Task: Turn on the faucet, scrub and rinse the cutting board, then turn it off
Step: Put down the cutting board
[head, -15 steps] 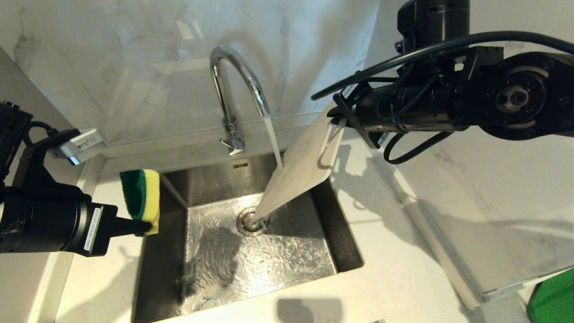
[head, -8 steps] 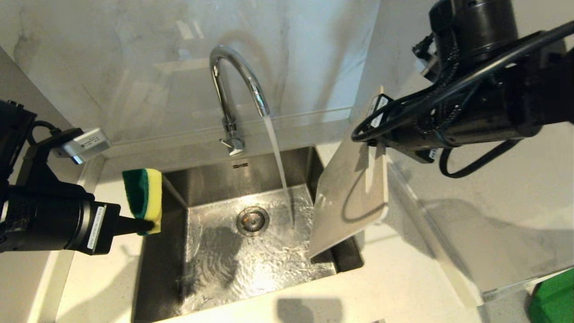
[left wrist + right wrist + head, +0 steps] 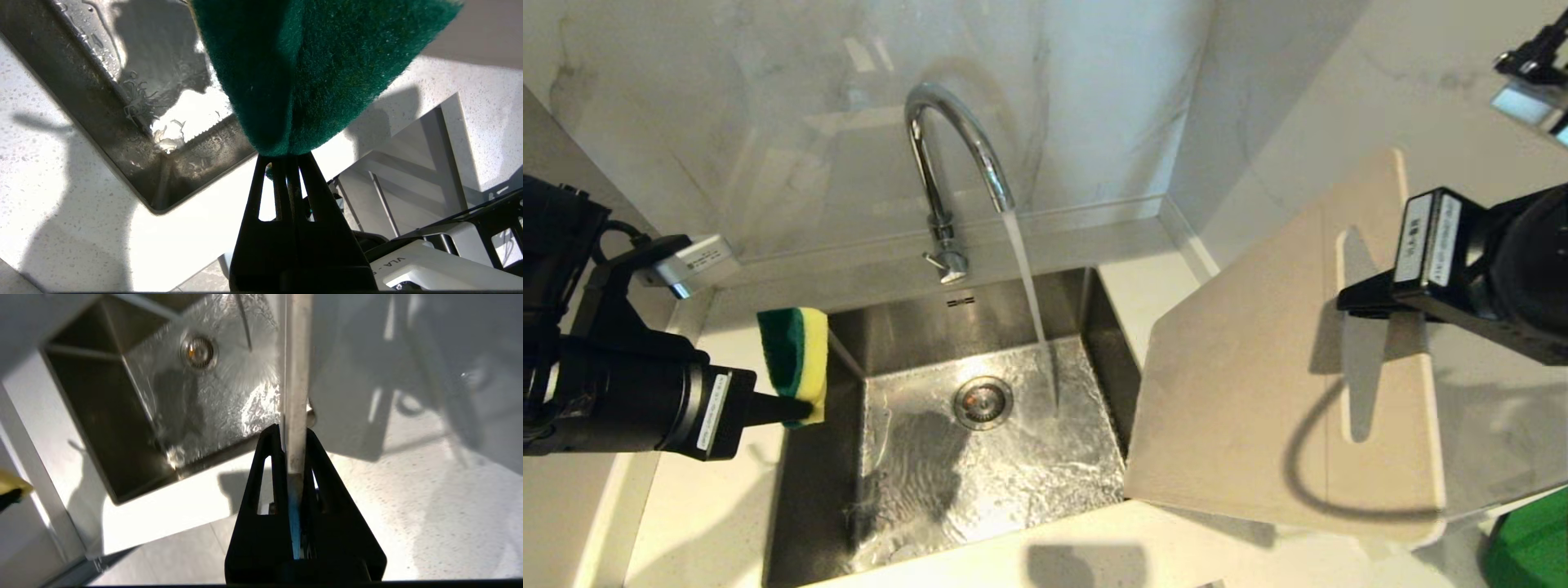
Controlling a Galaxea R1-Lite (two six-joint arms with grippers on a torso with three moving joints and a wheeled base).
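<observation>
While left fingers (image 3: 286,163) pinch the sponge (image 3: 796,359), right fingers (image 3: 292,437) clamp the cutting board (image 3: 1241,392), partly hiding the sink (image 3: 907,327).

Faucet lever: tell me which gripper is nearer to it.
Left. The left gripper, shut on the sponge, sits at the sink's left rim, below-left of the faucet lever. The right gripper, clamping the cutting board, is far right.

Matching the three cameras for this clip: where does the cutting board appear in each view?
Head view: the cutting board fills the right side, held face-on by the right pincer, beside the sink.
Left wrist view: not clearly in it; mostly the sponge shows.
Right wrist view: seen edge-on as a thin strip running up from between the pincer's fingers.
Shared landmark: the sink drain, in the head and right wrist views.
</observation>
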